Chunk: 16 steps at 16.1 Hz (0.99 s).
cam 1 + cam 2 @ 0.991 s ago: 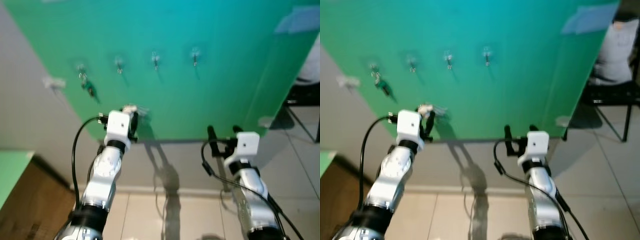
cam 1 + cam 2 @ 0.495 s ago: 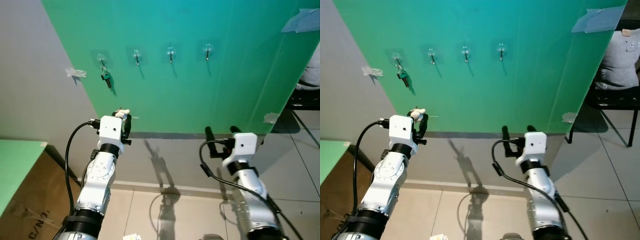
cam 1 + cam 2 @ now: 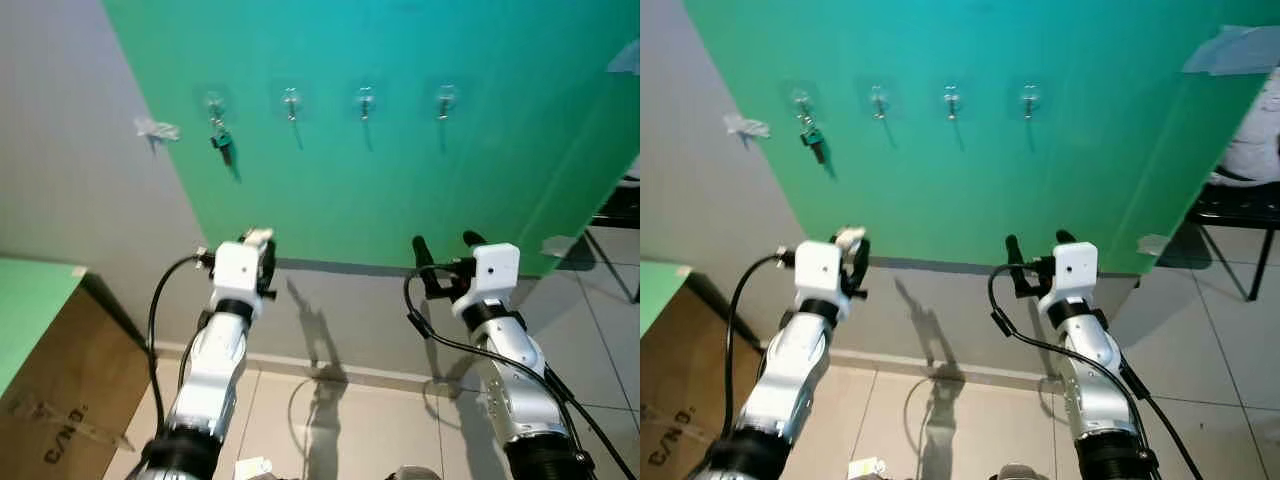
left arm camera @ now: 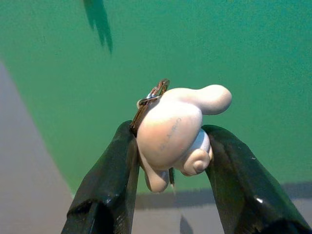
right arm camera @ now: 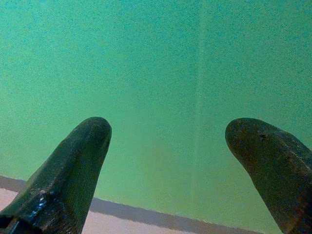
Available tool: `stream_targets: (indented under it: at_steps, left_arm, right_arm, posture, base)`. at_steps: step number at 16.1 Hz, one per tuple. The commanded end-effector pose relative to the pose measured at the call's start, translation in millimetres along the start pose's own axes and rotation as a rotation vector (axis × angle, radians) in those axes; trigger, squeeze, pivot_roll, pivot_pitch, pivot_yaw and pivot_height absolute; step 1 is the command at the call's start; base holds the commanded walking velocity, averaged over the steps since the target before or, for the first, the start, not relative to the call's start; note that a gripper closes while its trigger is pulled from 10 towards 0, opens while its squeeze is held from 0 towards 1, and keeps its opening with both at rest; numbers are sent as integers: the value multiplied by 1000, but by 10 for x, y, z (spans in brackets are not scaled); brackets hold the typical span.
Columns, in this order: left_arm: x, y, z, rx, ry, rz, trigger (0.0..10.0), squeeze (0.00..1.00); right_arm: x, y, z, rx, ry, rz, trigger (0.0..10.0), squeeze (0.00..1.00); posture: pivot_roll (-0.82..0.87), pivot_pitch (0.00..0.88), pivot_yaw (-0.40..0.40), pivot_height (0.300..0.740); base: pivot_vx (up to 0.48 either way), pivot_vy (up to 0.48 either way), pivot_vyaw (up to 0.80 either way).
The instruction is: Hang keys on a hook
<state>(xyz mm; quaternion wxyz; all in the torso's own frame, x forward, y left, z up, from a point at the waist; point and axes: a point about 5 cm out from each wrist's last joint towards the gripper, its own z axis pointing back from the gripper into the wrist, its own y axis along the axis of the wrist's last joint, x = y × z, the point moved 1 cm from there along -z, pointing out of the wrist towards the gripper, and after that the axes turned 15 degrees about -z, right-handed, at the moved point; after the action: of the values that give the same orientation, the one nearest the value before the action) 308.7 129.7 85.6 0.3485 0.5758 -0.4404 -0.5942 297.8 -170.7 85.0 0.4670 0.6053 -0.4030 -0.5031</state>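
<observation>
**A:** What is standing ahead?

**B:** A green panel (image 3: 400, 150) is leaning against a grey wall (image 3: 70, 150), which is showing at left and below it. Tape scraps (image 3: 155, 128) are sticking to the wall.

**A:** And lower down?

**B:** A pale tiled floor (image 3: 350, 420) is catching shadows; a cardboard box (image 3: 60, 400) is sitting near left, a black chair (image 3: 1235, 205) far right.

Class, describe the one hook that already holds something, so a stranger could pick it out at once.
Find the green panel on the grey wall, then the row of four clear hooks across its upper part. The taken hook is at the left end of that row, the one with a small green-tagged key dangling below it.
</observation>
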Motion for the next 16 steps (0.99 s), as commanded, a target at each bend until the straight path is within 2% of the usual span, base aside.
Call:
stream_targets:
  at_steps: [1,2,5,7,10,16]
  left_arm:
    - [-16,157,-98,36,-35,2,0,0]
    - [-7,209,-133,44,-60,13,0,0]
    - [-24,316,-208,68,-77,-37,0,0]
    - [-99,348,-297,37,-68,-85,0,0]
    - [-150,430,-354,39,-56,-147,0,0]
    - [-210,753,-467,141,-2,-206,0,0]
  right_arm:
    - [-4,-45,34,-16,-11,-19,10000,0]
    - [-5,-67,54,-23,-11,-21,10000,0]
    - [7,-92,88,-31,-16,-23,10000,0]
    - [11,-95,104,-32,-19,-23,10000,0]
    - [9,-106,118,-34,-21,-26,10000,0]
    - [-14,-150,134,-41,-23,-33,10000,0]
  posture:
    - [-221,13,74,740]
    - [-222,13,77,740]
    - [-231,15,80,740]
    - [-237,12,80,740]
    - [-237,13,85,740]
    - [-245,0,97,740]
  base:
    - [0,0,0]
    - [0,0,0]
    - [0,0,0]
    - [0,0,0]
    - [0,0,0]
    - [0,0,0]
